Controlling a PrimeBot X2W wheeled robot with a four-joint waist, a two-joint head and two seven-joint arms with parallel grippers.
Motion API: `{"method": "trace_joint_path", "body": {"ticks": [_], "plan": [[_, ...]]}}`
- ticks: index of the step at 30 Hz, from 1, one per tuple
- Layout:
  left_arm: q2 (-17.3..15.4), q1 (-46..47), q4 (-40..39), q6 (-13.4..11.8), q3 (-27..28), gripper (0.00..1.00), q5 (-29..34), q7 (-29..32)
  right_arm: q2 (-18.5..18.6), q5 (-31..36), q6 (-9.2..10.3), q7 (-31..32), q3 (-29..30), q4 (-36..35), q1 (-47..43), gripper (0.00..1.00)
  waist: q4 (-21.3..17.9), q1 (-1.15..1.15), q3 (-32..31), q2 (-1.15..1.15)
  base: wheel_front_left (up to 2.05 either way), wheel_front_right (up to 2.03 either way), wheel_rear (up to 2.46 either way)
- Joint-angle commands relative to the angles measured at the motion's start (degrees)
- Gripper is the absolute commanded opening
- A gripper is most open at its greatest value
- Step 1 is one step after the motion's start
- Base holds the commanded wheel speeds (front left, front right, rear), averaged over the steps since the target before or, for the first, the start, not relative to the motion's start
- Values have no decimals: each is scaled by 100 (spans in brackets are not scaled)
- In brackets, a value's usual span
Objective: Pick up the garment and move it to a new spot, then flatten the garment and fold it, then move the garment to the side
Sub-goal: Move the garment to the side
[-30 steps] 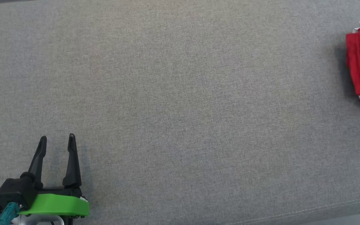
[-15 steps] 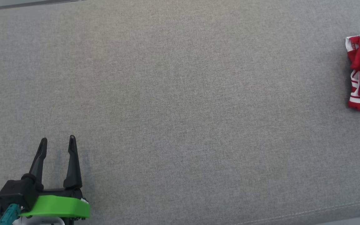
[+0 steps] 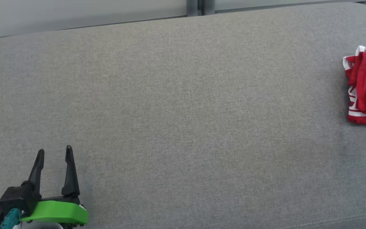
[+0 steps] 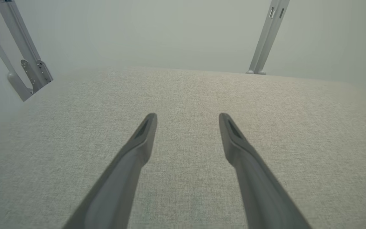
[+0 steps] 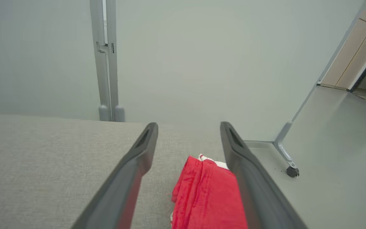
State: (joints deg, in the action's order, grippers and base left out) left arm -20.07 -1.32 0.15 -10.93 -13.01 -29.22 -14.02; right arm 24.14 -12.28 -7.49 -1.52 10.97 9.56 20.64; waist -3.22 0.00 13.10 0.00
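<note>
Garment (image 3: pixel 364 87) now dropped on grey cushion (image 3: pixel 183 111) | right gripper (image 5: pixel 188 125) released, spread | left gripper (image 3: pixel 55 149) spread, empty

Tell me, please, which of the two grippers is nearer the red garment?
The right gripper: the garment lies right below its open jaws, whereas the left gripper is far across the grey cushion.

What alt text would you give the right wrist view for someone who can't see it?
A folded red garment with white trim lies on a grey cushion, framed between the two dark fingers of the open right gripper. Behind stand a pale wall and a metal post.
</note>
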Motion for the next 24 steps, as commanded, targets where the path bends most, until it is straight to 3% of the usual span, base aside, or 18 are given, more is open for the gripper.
{"method": "trace_joint_path", "body": {"ticks": [1, 5, 9, 14, 18, 24], "plan": [[-25, 117, 131, 78, -17, 100, 2, -32, -186, 163, 1, -103, -11, -181, -342, 100, 293, 0, -341, 0, 0, 0, 0], [-33, 121, 385, 130, -20, 100, 12, -55, -471, 486, 1, -264, -112, -526, -762, 100, 442, 0, -494, 0, 0, 0, 0], [35, 45, 600, 21, 12, 100, 66, -66, -944, 794, 1, -453, -264, -787, -1247, 100, 651, 0, -681, 0, 0, 0, 0], [187, -95, 867, -30, 171, 100, 15, -108, -1546, 990, 2, -663, -445, -711, -1841, 100, 908, 0, -890, 0, 0, 0, 0], [308, -222, 951, 102, 316, 100, 74, -122, -1891, 1266, 1, -1003, -368, -454, -2174, 100, 1075, 0, -1035, 0, 0, 0, 0], [452, -407, 1011, 436, 422, 100, 300, -114, -2090, 1520, 1, -1251, -269, -166, -2541, 100, 1229, 0, -1259, 0, 0, 0, 0]]}}
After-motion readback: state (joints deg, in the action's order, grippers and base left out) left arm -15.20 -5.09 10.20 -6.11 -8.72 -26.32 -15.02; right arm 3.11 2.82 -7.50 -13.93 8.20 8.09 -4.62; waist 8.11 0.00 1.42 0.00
